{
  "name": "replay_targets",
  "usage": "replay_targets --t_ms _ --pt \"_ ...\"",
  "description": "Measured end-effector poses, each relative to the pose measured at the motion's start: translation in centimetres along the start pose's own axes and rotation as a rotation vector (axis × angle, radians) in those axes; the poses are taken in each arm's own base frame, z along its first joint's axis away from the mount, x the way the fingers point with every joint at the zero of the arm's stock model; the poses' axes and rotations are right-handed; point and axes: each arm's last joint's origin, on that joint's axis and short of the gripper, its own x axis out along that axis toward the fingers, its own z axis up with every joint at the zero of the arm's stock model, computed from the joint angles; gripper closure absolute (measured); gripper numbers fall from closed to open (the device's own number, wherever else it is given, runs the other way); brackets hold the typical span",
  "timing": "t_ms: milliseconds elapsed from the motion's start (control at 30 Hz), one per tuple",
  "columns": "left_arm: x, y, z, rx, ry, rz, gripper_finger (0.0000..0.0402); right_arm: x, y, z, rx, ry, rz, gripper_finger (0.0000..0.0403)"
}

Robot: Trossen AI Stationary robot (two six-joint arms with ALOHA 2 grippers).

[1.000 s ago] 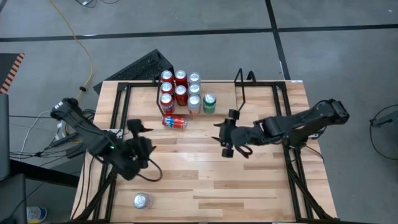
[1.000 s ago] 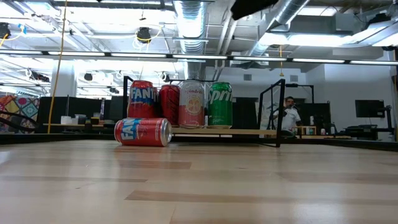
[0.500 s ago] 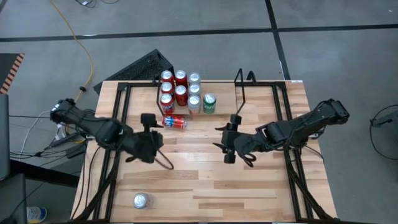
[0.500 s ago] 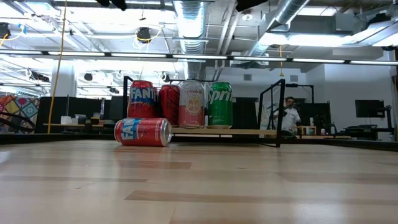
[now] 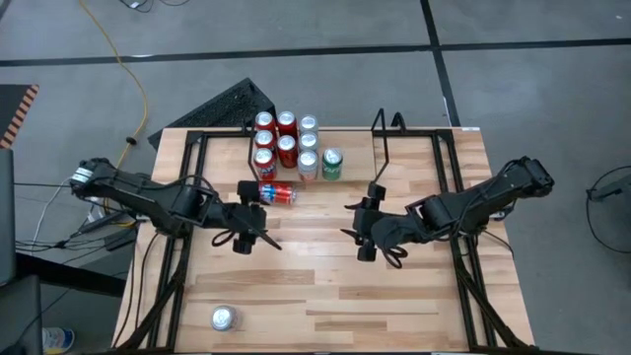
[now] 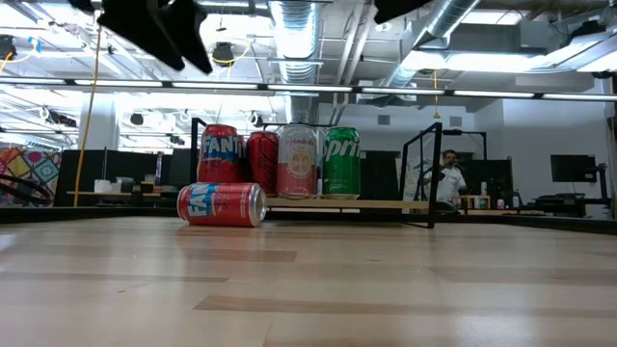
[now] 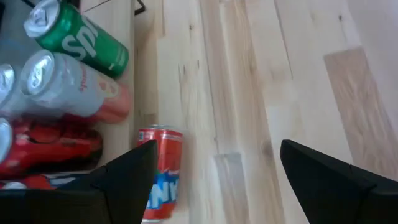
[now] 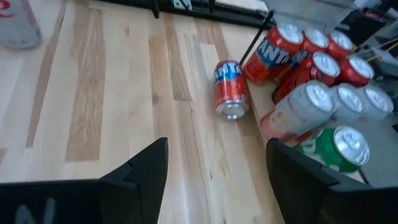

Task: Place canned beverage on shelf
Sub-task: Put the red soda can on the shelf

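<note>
A red canned beverage (image 5: 277,193) lies on its side on the wooden table, just in front of the shelf (image 5: 380,148); it also shows in the low view (image 6: 222,204). The shelf, a black rod rack at the far edge, holds several upright cans (image 5: 286,148), a green one (image 5: 332,163) among them. My left gripper (image 5: 258,219) hangs open above the table, just near-left of the fallen can (image 7: 158,171). My right gripper (image 5: 353,222) is open too, above the table's middle, right of the fallen can (image 8: 228,96). Neither touches anything.
A silver can (image 5: 224,318) stands upright near the table's front left corner, also seen in the right wrist view (image 8: 15,25). Black rails (image 5: 187,158) run along the table's sides. Bare wood lies between the two grippers and toward the near edge.
My left gripper has swung from the table's left side toward the far right, closing on the fallen red can, and has come down into the top of the low view. It stays open. The cans have not moved.
</note>
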Motion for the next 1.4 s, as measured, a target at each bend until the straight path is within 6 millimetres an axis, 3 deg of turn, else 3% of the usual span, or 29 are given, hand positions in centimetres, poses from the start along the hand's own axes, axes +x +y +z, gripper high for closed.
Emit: replay_targets --t_ms 167,300,600,800,967,1033,1233,1400 --pt "0.3 -0.4 -1.5 -0.1 -0.067 -0.023 0.0079 0.2 -0.3 0.0 0.054 0.01 -0.012 0.0148" --pt "-0.1 -0.6 -2.5 -0.155 -0.069 -0.048 0.0079 2.0 0.0 0.1 0.083 0.005 -0.03 0.0148" --pt "-2.5 -0.6 -3.0 -0.266 -0.13 -0.082 0.0079 9.6 1.5 0.7 -0.008 -0.094 -0.079 0.0148" --pt "-4.0 -0.3 -3.8 -0.356 -0.136 -0.101 0.0079 14.2 0.4 1.0 0.071 -0.211 -0.063 0.0148" --pt "-4.6 0.0 -4.3 -0.397 -0.128 -0.092 0.0079 16.8 -1.0 0.8 0.111 -0.228 -0.077 0.0148" --pt "-4.7 0.1 -4.4 -0.404 -0.121 -0.082 0.0079 17.6 -1.3 0.3 0.095 -0.18 -0.078 0.0148" --pt "-4.6 0.0 -4.6 -0.412 -0.101 -0.081 0.0079 21.2 -0.6 1.9 0.03 -0.158 -0.085 0.0148" --pt "-4.4 -0.2 -4.8 -0.407 -0.065 -0.082 0.0079 22.8 -0.3 2.8 -0.09 0.023 -0.137 0.0147"
